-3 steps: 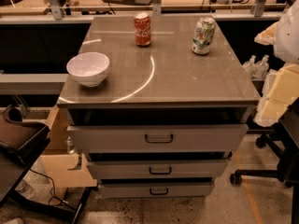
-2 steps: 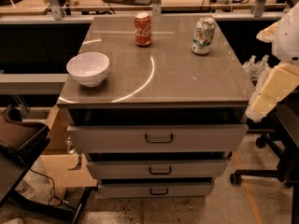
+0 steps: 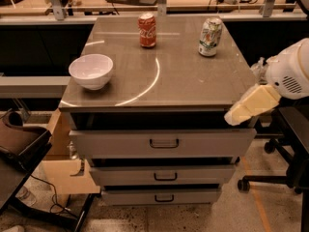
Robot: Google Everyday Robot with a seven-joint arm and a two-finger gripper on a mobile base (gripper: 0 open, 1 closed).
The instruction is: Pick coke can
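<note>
The red coke can [image 3: 147, 30] with white script stands upright at the back of the grey cabinet top [image 3: 193, 81], left of centre. My gripper [image 3: 237, 115], a cream-coloured piece on the white arm [image 3: 289, 74], hangs at the cabinet's front right corner. It is well short of the can and to its right, and holds nothing that I can see.
A white-and-green can [image 3: 210, 36] stands at the back right of the top. A white bowl [image 3: 91, 71] sits at the left front. Three drawers [image 3: 164, 144] face me below. An office chair base [image 3: 270, 178] is at the right, a cardboard box [image 3: 63, 163] at the left.
My arm has swung left and down, bringing the gripper from beside the cabinet's right edge to its front right corner. The cans and bowl have not moved.
</note>
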